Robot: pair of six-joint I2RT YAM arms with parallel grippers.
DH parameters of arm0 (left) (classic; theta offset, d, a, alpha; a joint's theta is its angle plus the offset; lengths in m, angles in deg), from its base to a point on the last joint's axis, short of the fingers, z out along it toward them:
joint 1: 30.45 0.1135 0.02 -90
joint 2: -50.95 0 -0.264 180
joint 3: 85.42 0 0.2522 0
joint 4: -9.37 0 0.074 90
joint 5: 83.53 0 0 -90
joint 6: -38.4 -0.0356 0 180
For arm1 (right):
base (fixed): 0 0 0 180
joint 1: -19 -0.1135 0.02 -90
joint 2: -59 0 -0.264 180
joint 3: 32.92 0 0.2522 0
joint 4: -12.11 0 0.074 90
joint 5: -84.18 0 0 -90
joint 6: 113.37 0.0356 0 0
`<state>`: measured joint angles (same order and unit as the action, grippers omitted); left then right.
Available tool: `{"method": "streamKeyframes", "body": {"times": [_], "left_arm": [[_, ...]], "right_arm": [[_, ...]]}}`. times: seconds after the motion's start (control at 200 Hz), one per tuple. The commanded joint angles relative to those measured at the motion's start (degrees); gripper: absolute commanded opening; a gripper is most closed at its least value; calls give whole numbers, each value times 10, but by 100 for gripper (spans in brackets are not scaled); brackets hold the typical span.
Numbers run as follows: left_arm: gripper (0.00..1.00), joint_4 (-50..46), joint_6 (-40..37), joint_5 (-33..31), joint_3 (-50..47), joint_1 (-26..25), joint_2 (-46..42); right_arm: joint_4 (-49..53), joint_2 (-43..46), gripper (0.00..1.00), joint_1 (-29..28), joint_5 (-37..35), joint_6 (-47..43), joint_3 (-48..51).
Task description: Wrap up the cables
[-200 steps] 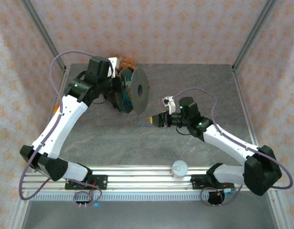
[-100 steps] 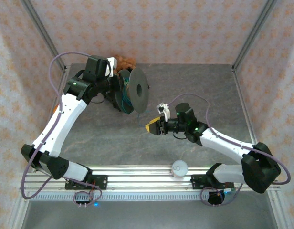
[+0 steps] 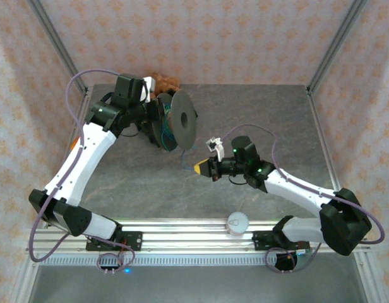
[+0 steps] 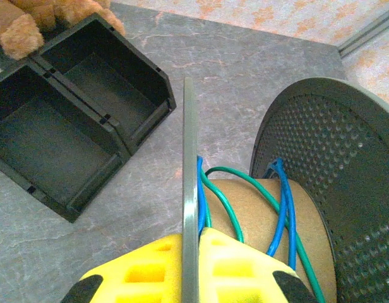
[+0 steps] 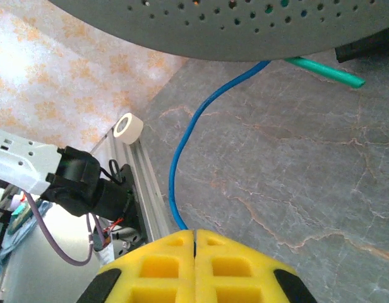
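spool (image 3: 182, 118): grey; partly wound
left tool (image 4: 191, 243): clamped on the spool's rim
right tool (image 5: 194, 237): closed; pinching the blue cable (image 5: 182, 158) coming off the spool
green cable (image 4: 229, 208): round the core
step: winding blue; next, I think, loop it round, pulled tight

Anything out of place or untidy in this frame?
On the spool, the blue cable and green cable cross loosely over the core instead of lying in neat turns, and the green one's end pokes out free.
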<state>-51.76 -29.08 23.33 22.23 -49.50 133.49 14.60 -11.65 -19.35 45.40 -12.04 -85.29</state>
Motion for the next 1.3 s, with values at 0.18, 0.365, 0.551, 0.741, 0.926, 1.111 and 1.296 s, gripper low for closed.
{"method": "streamKeyframes", "body": {"times": [0.18, 0.365, 0.551, 0.741, 0.926, 1.111, 1.296], "left_arm": [[0, 40, -2, -96, -29, -2, 26], [0, 44, -29, -163, -48, -42, 41], [0, 62, -45, -187, -71, -75, 39], [0, 76, -74, -204, -80, -114, 34], [0, 101, -105, -196, -111, -135, 3], [0, 122, -119, -93, -133, -133, -45], [0, 136, -71, 106, -122, -73, -76]], "right_arm": [[61, 42, 0, -69, -105, 46, -118], [130, 32, 0, -79, -246, 121, -206], [210, 5, 0, -79, -398, 177, -303], [323, -74, 0, -64, -492, 169, -428], [414, -141, 0, -1, -490, 154, -513], [351, -168, 0, 105, -310, 112, -466], [282, -212, 0, 182, -146, 113, -413]]}}
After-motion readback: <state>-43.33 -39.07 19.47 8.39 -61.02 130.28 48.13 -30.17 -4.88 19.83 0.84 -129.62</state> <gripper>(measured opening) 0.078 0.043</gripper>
